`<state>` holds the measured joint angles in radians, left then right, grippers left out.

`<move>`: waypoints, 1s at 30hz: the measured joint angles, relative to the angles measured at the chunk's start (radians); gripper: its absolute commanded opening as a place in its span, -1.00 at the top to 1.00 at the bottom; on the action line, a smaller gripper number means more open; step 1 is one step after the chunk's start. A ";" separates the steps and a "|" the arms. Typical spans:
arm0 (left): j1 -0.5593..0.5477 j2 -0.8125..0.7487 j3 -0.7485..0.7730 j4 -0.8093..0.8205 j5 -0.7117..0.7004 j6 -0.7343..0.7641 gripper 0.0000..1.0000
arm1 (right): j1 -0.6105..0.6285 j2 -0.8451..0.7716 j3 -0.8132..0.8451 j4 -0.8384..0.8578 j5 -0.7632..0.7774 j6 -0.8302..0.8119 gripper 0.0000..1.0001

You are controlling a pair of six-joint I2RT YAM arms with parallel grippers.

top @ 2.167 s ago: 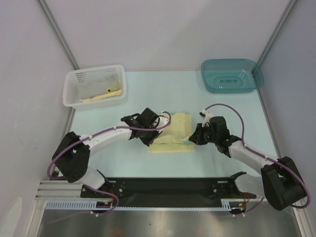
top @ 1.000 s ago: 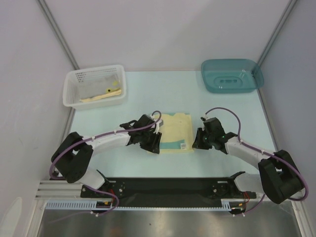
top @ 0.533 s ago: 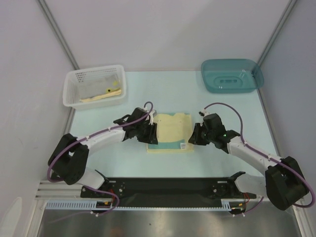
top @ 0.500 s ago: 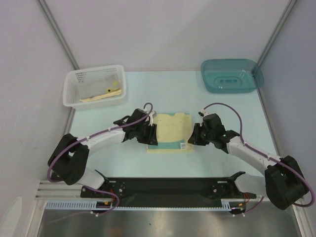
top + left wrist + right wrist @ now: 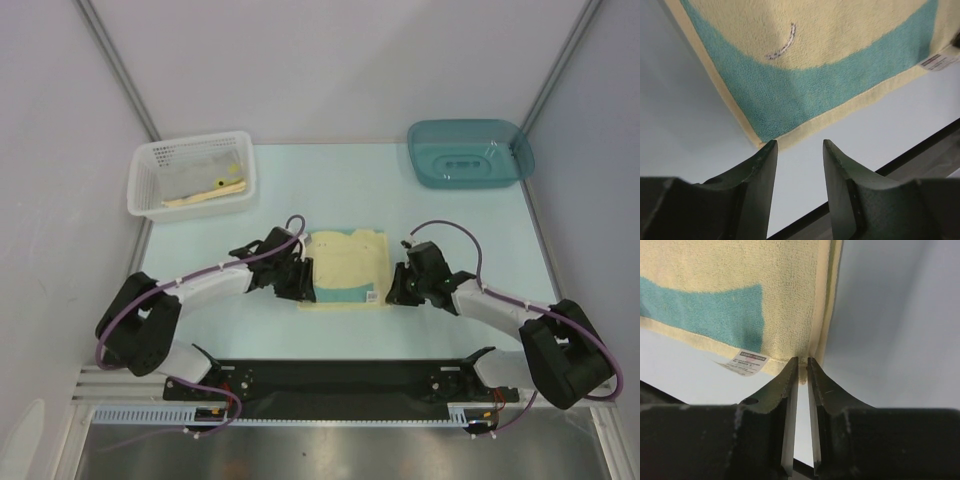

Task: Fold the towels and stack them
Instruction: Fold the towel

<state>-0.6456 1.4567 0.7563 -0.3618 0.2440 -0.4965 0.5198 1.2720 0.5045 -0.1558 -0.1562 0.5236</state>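
Towel (image 5: 345,265), yellow with a teal band, lies folded flat mid-worktop (image 5: 330,190), an arm at each near corner.
Left end effector (image 5: 799,146): fingers apart, nothing between them, tips just off the near-left corner. Right end effector (image 5: 801,363): fingers almost together, nipping the hem at the near-right corner, just beside the white label (image 5: 746,360). White basket (image 5: 190,175) with cloths in it sits back left, teal tub (image 5: 470,152) back right, both well apart from the arms.
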 measured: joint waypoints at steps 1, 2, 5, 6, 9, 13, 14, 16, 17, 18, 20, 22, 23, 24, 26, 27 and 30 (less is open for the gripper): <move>0.000 -0.005 0.016 -0.011 -0.006 0.000 0.04 | 0.000 -0.001 0.002 -0.003 0.009 -0.001 0.64; 0.000 -0.012 0.029 -0.020 -0.010 0.000 0.02 | 0.000 -0.002 0.004 -0.007 0.016 -0.002 0.63; 0.000 -0.060 0.053 -0.038 -0.018 0.000 -0.06 | 0.000 -0.013 0.014 -0.035 0.039 -0.005 0.61; 0.000 -0.077 0.055 -0.043 -0.023 0.001 -0.06 | 0.000 -0.019 0.016 -0.044 0.042 -0.005 0.59; 0.000 -0.122 0.056 -0.059 -0.044 0.002 -0.07 | 0.000 -0.050 0.026 -0.071 0.044 -0.001 0.48; 0.000 -0.129 0.038 -0.050 -0.058 0.000 -0.05 | 0.002 -0.095 0.037 -0.085 0.035 0.017 0.46; 0.000 -0.129 0.023 -0.039 -0.056 -0.001 -0.04 | 0.003 -0.099 0.042 -0.089 0.034 0.024 0.45; 0.000 -0.127 -0.007 -0.025 -0.055 -0.002 -0.04 | 0.003 -0.101 0.047 -0.098 0.035 0.034 0.43; 0.000 -0.124 -0.018 -0.021 -0.054 -0.003 -0.03 | 0.004 -0.101 0.048 -0.103 0.035 0.040 0.42; 0.000 -0.119 -0.024 -0.018 -0.054 -0.003 -0.03 | 0.005 -0.101 0.048 -0.110 0.035 0.047 0.42; 0.000 -0.106 -0.033 -0.012 -0.054 -0.005 -0.02 | 0.009 -0.100 0.048 -0.122 0.036 0.061 0.39; 0.000 -0.097 -0.041 0.002 -0.054 -0.011 -0.02 | 0.020 -0.098 0.048 -0.127 0.037 0.073 0.38; 0.000 -0.095 -0.047 0.010 -0.054 -0.013 -0.02 | 0.029 -0.097 0.048 -0.127 0.038 0.080 0.38; 0.000 -0.095 -0.051 0.017 -0.053 -0.019 -0.01 | 0.037 -0.093 0.048 -0.127 0.038 0.086 0.38; 0.000 -0.091 -0.058 0.029 -0.053 -0.023 0.02 | 0.053 -0.079 0.048 -0.122 0.039 0.095 0.39; 0.000 -0.086 -0.061 0.037 -0.053 -0.026 0.04 | 0.059 -0.069 0.048 -0.121 0.039 0.099 0.39; 0.000 -0.069 -0.067 0.051 -0.053 -0.028 0.10 | 0.071 -0.031 0.048 -0.116 0.040 0.108 0.41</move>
<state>-0.6456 1.3876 0.6895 -0.3103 0.1913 -0.5247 0.5911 1.2407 0.5522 -0.2722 -0.1165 0.6319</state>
